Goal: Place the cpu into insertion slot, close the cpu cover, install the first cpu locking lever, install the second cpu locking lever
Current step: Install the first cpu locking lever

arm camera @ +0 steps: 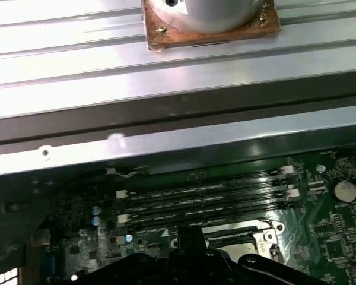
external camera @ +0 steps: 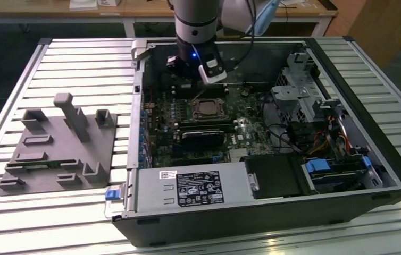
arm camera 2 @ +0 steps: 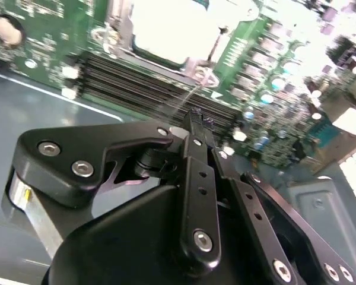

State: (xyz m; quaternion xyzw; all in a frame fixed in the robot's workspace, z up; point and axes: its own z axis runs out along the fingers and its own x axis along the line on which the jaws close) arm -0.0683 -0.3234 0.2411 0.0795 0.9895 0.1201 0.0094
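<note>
Pincer narrow over the board, cpu seated in the socket just past its tips.
Pincer (arm camera 2: 196,116) hangs low inside the open computer case (external camera: 370,106), black fingers (arm camera 2: 199,178) drawn together at the tip; can't tell if anything thin is nipped between them. In the second wrist view, right ahead of the tips run the long black memory slots (arm camera 2: 136,83), and just beyond them the cpu (arm camera 2: 166,27) shows its pale top, lying in the insertion slot (external camera: 193,109) on the green circuit board (arm camera 2: 41,35). The cpu cover (arm camera 2: 199,74) looks flat around the chip. The arm (external camera: 194,21) rises straight up from the pincer. Well off to the exterior view's left of the pincer, a grey fixture block (external camera: 58,143) sits on the slatted metal surface (external camera: 80,58).
</note>
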